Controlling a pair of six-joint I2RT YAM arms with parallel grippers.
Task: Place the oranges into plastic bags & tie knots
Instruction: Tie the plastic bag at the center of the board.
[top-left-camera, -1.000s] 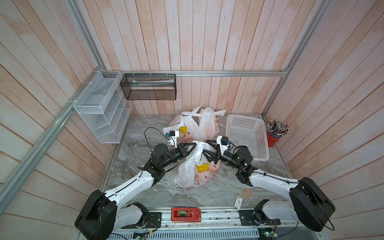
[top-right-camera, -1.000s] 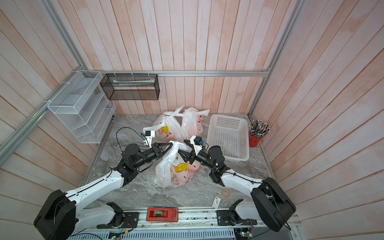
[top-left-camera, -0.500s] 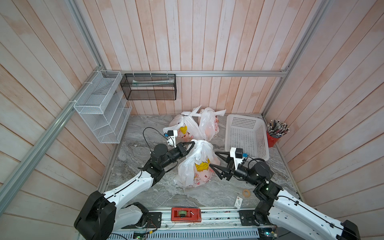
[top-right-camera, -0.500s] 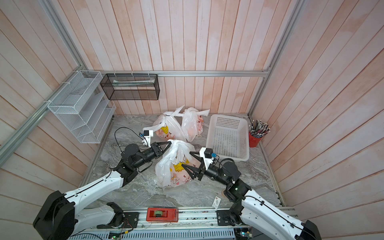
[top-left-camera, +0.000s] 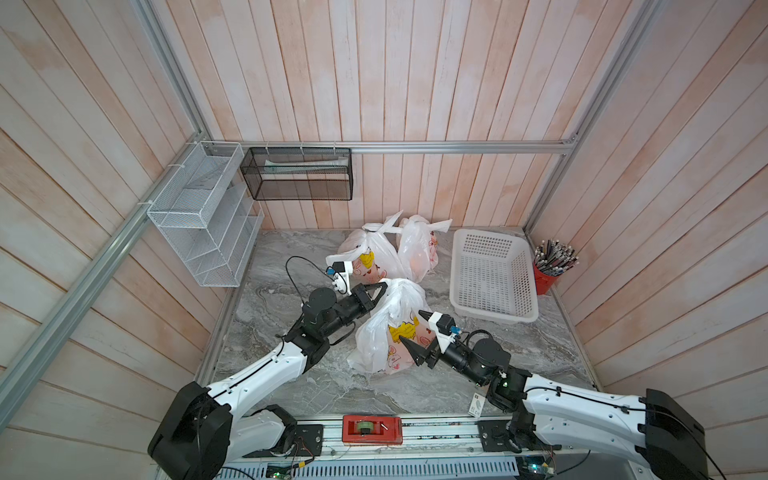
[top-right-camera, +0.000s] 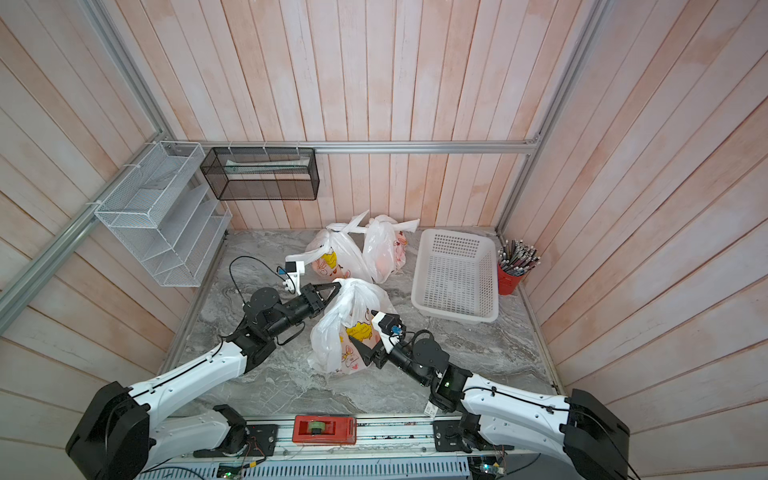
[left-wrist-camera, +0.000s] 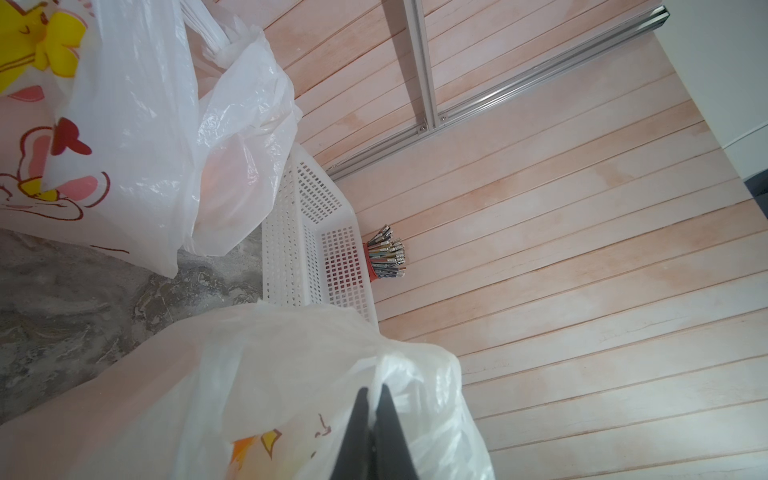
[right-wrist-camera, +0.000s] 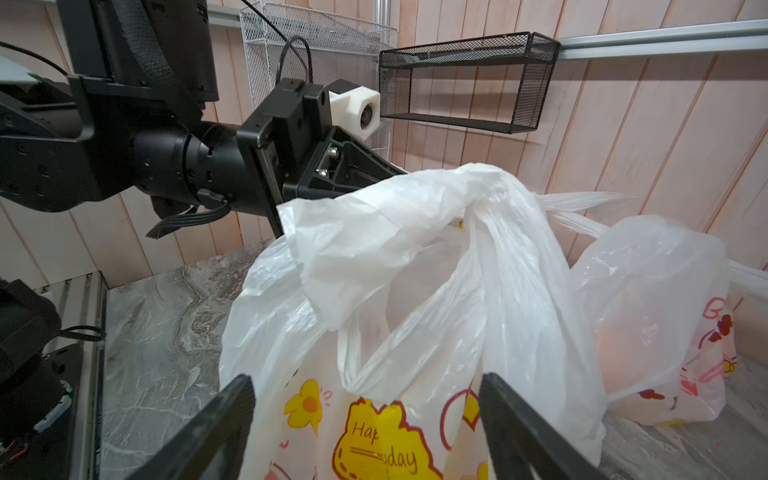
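Three printed white plastic bags stand on the marble table. The front bag (top-left-camera: 388, 332) (top-right-camera: 345, 328) (right-wrist-camera: 415, 291) is untied, and my left gripper (top-left-camera: 384, 286) (top-right-camera: 338, 284) (left-wrist-camera: 376, 392) is shut on the gathered plastic at its top. My right gripper (top-left-camera: 412, 326) (top-right-camera: 362, 324) (right-wrist-camera: 365, 380) is open beside the front bag's printed side, holding nothing. Two bags behind (top-left-camera: 365, 255) (top-left-camera: 417, 253) are closed with knots (top-left-camera: 380, 227) (top-left-camera: 409, 222). The oranges show only as an orange glow through the plastic (right-wrist-camera: 619, 357) (left-wrist-camera: 232, 178).
A white perforated basket (top-left-camera: 492, 276) sits right of the bags, with a red cup of pencils (top-left-camera: 552, 270) in the corner. A white wire shelf (top-left-camera: 203, 224) and a black mesh rack (top-left-camera: 297, 174) hang on the walls. A red tape dispenser (top-left-camera: 372, 430) lies on the front rail.
My right gripper has left the top of the front bag, drawn back to its near side and opened wider. The left gripper has stayed shut on the bag's top.
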